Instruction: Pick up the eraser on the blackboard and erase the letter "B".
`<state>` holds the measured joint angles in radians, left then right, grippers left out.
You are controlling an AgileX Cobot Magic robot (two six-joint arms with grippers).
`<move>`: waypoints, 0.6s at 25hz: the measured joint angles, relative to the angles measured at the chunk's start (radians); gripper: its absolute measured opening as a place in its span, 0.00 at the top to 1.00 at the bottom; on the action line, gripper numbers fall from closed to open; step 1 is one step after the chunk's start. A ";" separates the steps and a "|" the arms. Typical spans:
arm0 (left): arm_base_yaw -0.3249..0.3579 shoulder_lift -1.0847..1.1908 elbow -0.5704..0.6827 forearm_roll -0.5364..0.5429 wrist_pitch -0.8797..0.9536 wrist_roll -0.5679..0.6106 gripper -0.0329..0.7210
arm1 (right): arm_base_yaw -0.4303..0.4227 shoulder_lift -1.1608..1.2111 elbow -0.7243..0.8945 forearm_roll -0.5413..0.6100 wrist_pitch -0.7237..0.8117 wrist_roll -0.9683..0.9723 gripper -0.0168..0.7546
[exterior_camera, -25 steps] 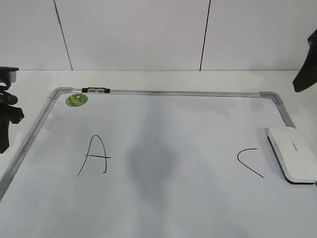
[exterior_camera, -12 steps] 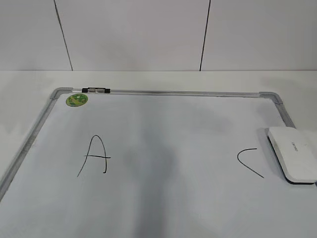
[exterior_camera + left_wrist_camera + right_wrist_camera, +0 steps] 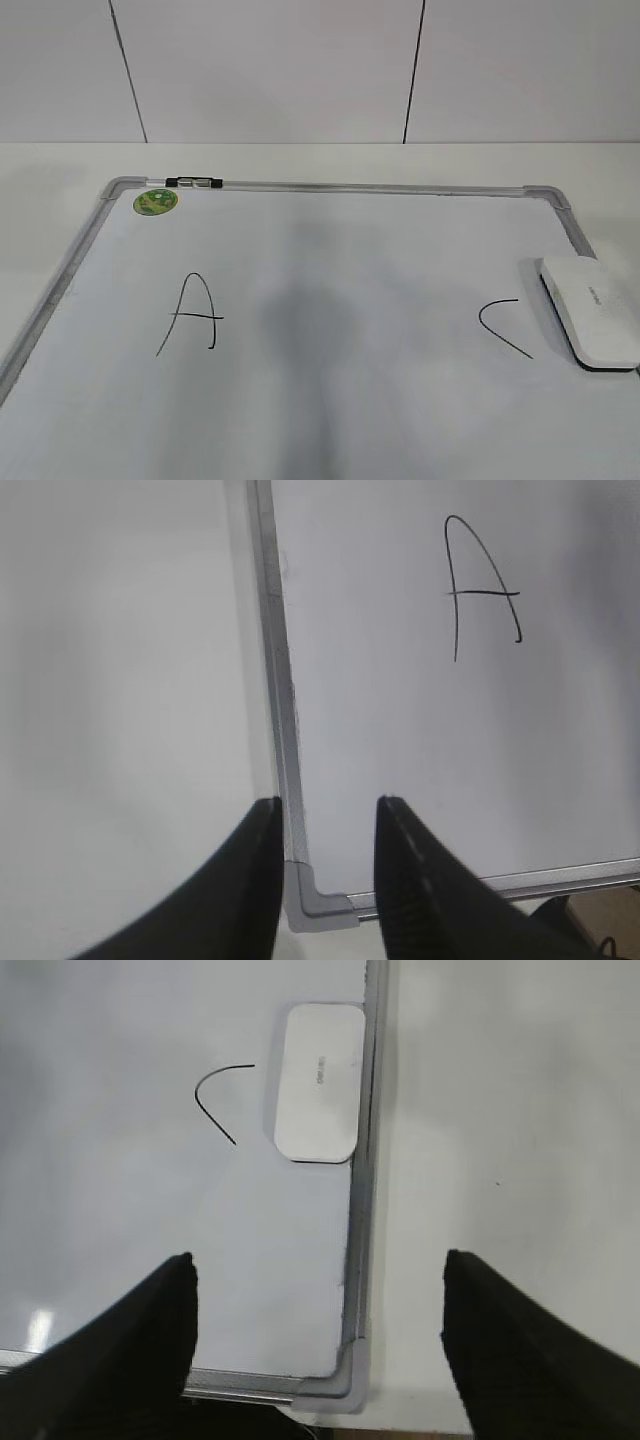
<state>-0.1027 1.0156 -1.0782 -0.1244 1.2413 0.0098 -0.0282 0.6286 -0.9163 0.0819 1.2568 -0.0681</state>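
The white eraser lies on the right side of the blackboard, beside its right frame and just right of the curved "C". It also shows in the right wrist view. No letter "B" shows; the board between "A" and "C" is bare, with a grey shadow. My left gripper is open and empty above the board's near left corner. My right gripper is wide open and empty above the near right corner, well short of the eraser. Neither gripper shows in the exterior view.
A round green sticker and a small black-and-silver clip sit at the board's far left corner. White table lies outside the frame on both sides. A white panelled wall stands behind.
One second ago both arms showed at the left and right edges of the exterior view; they have withdrawn out of it. The eraser and the letters have not moved.
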 joint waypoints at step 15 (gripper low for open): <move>0.000 -0.559 0.224 0.102 0.002 0.000 0.64 | 0.000 -0.322 0.301 -0.063 -0.048 -0.010 0.22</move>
<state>-0.1027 0.4568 -0.8539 -0.0219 1.2432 0.0098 -0.0282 0.3064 -0.6155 0.0193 1.2086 -0.0780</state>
